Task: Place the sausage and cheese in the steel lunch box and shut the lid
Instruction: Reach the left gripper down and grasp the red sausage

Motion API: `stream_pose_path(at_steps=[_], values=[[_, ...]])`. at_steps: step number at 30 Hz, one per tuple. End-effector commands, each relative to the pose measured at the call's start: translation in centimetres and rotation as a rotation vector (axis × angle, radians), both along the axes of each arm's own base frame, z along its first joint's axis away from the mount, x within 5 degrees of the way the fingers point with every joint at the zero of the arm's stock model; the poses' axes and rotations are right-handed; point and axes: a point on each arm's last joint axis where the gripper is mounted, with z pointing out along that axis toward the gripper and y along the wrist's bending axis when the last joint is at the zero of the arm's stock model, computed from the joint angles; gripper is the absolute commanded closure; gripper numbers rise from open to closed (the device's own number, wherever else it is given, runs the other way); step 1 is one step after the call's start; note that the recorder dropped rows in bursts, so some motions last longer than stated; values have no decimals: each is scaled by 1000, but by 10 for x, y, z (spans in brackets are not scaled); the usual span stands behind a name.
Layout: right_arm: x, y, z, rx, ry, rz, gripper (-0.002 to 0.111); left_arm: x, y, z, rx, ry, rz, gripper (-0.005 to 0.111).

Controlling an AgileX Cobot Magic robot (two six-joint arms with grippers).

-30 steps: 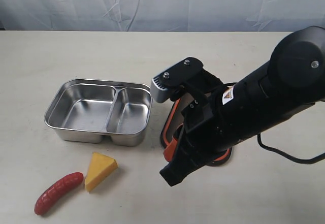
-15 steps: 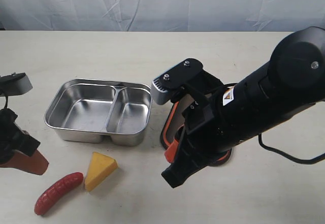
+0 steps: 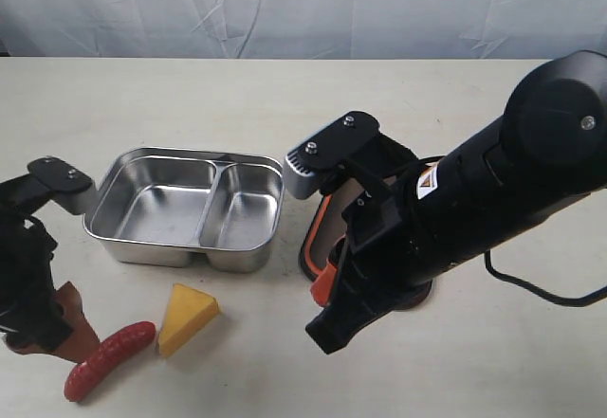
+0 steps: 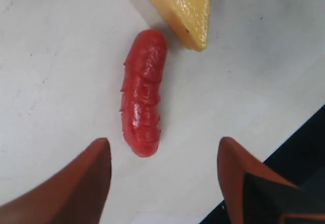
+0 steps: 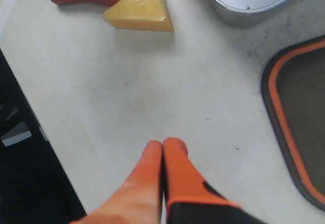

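Plainly nothing is lying in the steel lunch box yet: the left gripper, spread, is hovering by the sausage, while the cheese and, seemingly, the lid on the right are waiting outside, right gripper pressed together.

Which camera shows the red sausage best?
The left wrist view: the sausage appears whole, close and sharp. The exterior view shows it small beside the cheese; the right wrist view catches it at the frame's edge.

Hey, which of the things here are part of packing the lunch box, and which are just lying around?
Part of the job: sausage, cheese, steel lunch box, lid.
Just there: table, backdrop sheet; no stray items visible.
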Motion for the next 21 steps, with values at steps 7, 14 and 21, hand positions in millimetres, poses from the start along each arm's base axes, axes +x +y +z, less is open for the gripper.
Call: stream_pose_path(at_steps=[7,14,21], values=[[-2,-1,2,0,-9,14,109,13,-22,-55,98,118,-90,48],[-2,-1,2,0,-9,14,109,19,-22,-74,125,145,-60,49],[-1,-1,1,-3,-15,16,109,17,-21,-78,145,191,-54,96]])
